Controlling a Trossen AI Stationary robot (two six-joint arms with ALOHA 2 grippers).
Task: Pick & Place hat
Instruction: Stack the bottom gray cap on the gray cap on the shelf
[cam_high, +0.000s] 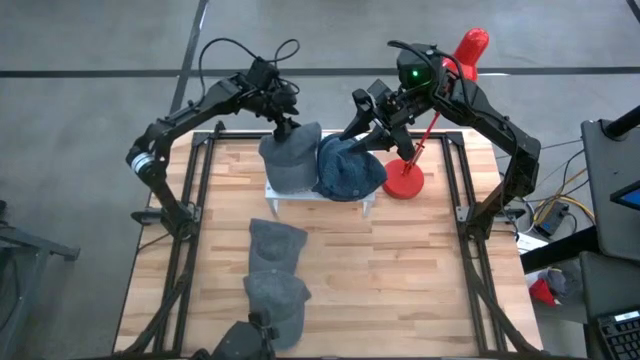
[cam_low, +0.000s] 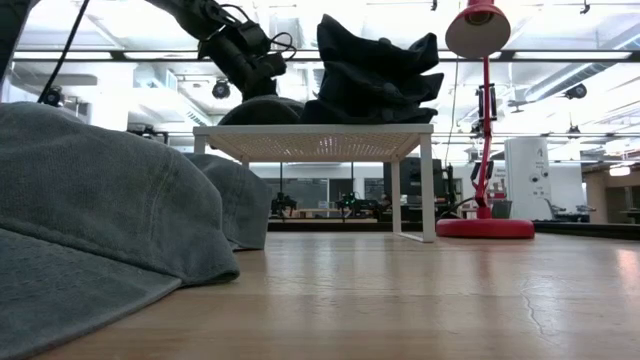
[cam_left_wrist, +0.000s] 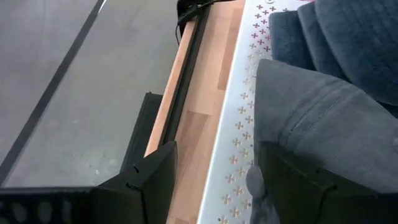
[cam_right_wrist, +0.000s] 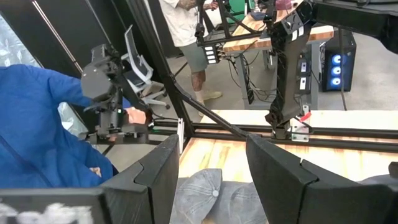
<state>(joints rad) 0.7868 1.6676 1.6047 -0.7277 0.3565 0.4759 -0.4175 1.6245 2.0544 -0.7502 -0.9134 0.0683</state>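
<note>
A white perforated rack (cam_high: 318, 196) stands at the table's far middle. On it lie a grey hat (cam_high: 290, 162) and, to its right, a stack of blue hats (cam_high: 352, 170) that rises tall in the low view (cam_low: 375, 70). My left gripper (cam_high: 287, 128) hovers open over the grey hat's far part; its wrist view (cam_left_wrist: 214, 152) shows the hat (cam_left_wrist: 323, 118) beside one finger. My right gripper (cam_high: 368, 132) is part open, well above the blue hats. In its wrist view (cam_right_wrist: 211, 140) the blue hats are out of sight. My left gripper comes from above and the far side, and one open finger (cam_left_wrist: 298, 180) stands at the grey hat's edge (cam_left_wrist: 273, 124) on the rack; I cannot tell whether it touches. My right gripper has its fingers clear of the blue cloth.
Two more grey hats (cam_high: 278, 243) (cam_high: 278, 297) lie on the wooden table toward its near edge and fill the low view's left (cam_low: 90, 200). A red desk lamp (cam_high: 405, 183) stands right of the rack, close under my right arm. A person stands beyond the table's near edge.
</note>
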